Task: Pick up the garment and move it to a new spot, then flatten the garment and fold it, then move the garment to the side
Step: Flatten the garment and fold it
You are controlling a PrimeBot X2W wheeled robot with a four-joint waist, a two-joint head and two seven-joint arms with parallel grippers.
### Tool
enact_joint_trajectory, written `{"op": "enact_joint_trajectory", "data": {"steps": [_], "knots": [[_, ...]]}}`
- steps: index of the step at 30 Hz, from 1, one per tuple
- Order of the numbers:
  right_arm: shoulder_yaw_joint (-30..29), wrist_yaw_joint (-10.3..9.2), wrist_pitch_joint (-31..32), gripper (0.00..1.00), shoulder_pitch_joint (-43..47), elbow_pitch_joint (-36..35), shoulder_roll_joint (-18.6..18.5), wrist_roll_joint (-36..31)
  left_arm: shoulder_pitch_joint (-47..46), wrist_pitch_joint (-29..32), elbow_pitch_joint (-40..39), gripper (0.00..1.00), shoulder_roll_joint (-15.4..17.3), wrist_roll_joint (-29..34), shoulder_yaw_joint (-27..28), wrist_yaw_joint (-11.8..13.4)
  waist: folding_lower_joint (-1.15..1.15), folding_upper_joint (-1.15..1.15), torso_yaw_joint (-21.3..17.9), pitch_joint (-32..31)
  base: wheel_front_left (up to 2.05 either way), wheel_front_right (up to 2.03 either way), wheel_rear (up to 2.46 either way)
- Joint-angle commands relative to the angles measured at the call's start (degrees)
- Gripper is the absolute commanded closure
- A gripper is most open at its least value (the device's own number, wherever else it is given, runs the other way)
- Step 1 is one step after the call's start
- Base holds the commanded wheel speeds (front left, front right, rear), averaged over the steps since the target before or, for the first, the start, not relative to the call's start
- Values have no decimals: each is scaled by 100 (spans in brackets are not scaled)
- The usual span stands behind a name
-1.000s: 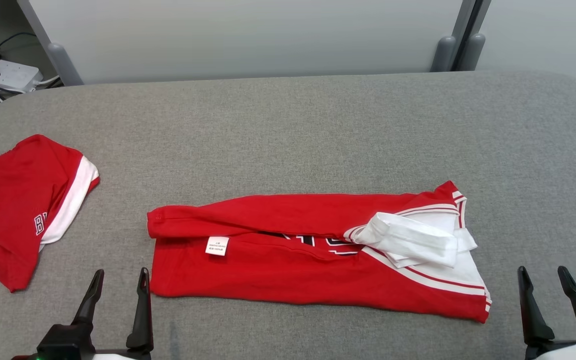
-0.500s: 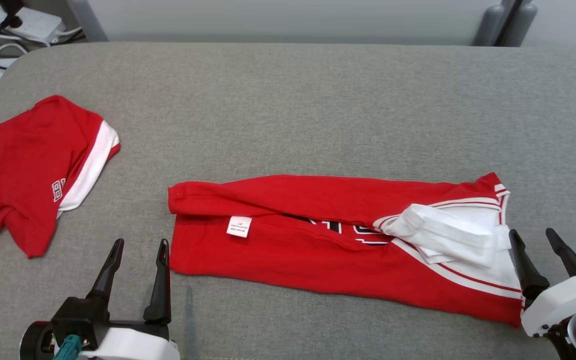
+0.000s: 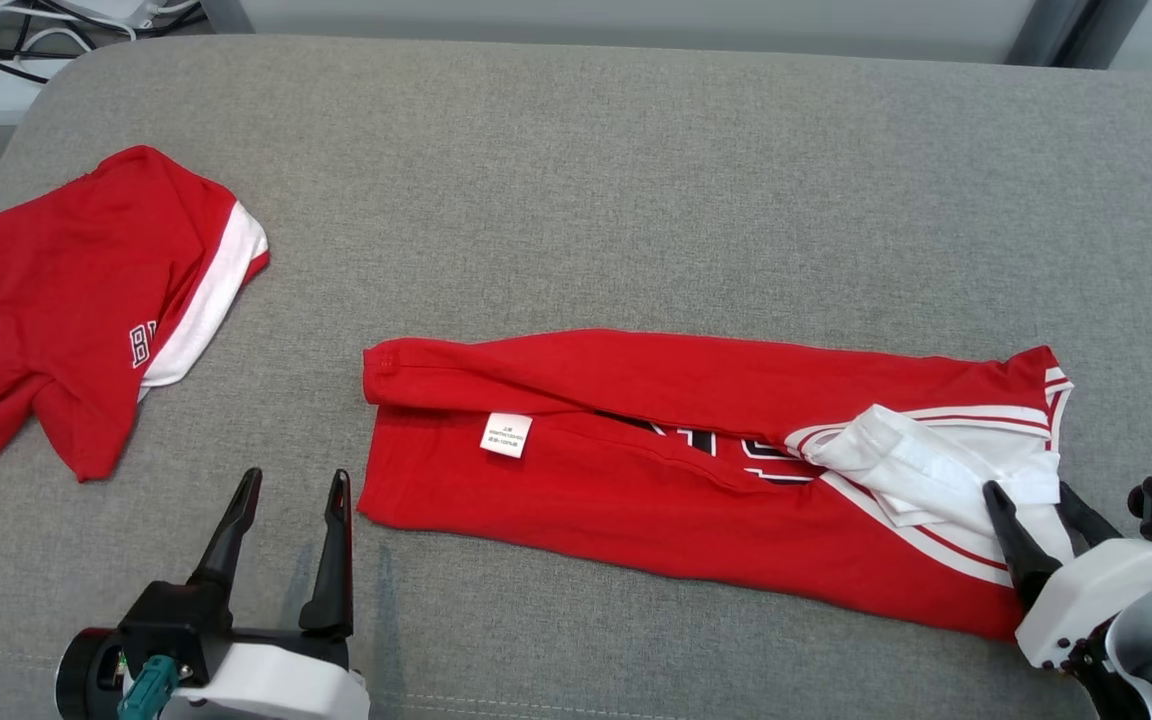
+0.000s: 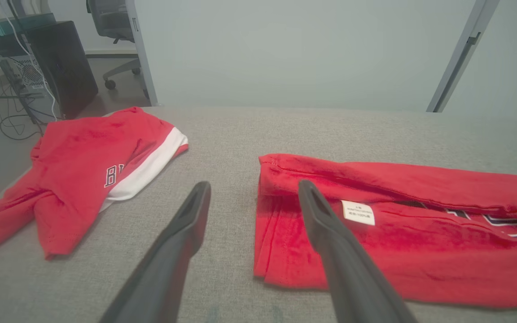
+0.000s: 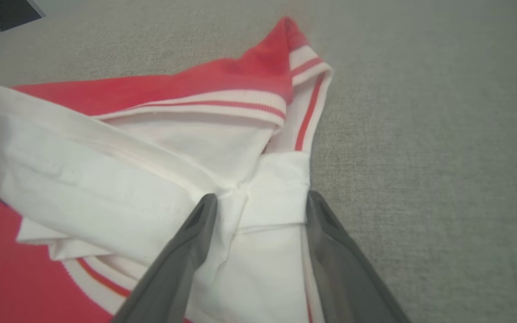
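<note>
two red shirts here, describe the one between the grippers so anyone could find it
On the grey padded table, look at the middle near the front edge. The folded red garment lies there as a long strip. Unlike the crumpled red garment at the left, it shows a small white label and white fabric at its right end.

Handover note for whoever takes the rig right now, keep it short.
Left gripper: open, empty, beside the hem end of the long red jersey with white trim.
Right gripper: open, fingers astride its white-trimmed end, not closed.
Jersey lies mid grey fabric table, folded lengthwise into a strip. A second crumpled red shirt sits far left.
To do: likely crosswise fold, then move aside.
</note>
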Motion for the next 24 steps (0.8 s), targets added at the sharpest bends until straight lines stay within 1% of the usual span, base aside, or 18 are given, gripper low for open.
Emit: {"op": "enact_joint_trajectory", "data": {"steps": [1, 6, 8, 9, 10, 11, 14, 16, 19, 24], "knots": [[187, 0, 136, 0, -90, 76, -44, 125, -310, -67, -90, 0, 78, 69, 259, -67, 0, 0, 4, 8, 0, 0, 0], [497, 0, 513, 0, -178, 221, -20, 452, -324, -72, -42, 0, 59, 82, 299, -127, 0, 0, -12, 8, 0, 0, 0], [610, 0, 648, 58, -192, 214, -44, 584, -330, -74, -27, 0, 46, 87, 307, -151, 0, 0, -19, 7, 0, 0, 0], [610, 0, 648, 58, -192, 214, -44, 584, -330, -74, -27, 0, 46, 87, 307, -151, 0, 0, -19, 7, 0, 0, 0], [655, 0, 730, 86, -189, 209, -52, 662, -336, -74, -24, 0, 36, 87, 310, -166, 0, 0, -23, 8, 0, 0, 0], [693, 0, 802, 100, -190, 204, -79, 708, -340, -75, -20, 0, 29, 89, 316, -175, 0, 0, -28, 14, 0, 0, 0], [745, 0, 890, 100, -202, 158, -168, 811, -347, -76, -4, 0, 6, 96, 342, -195, 0, 0, -54, 32, 0, 0, 0], [672, 0, 851, 100, -221, 141, -252, 855, -343, -77, 6, 0, -10, 98, 367, -206, 0, 0, -82, 46, 0, 0, 0], [368, 0, 720, 100, -265, 184, -449, 858, -337, -78, 17, 0, -36, 97, 393, -236, 0, 0, -127, 58, 0, 0, 0], [-324, 0, 466, 100, -277, 354, -838, 787, -337, -79, 29, 0, -63, 126, 429, -274, 0, 0, -200, 59, 0, 0, 0]]}}
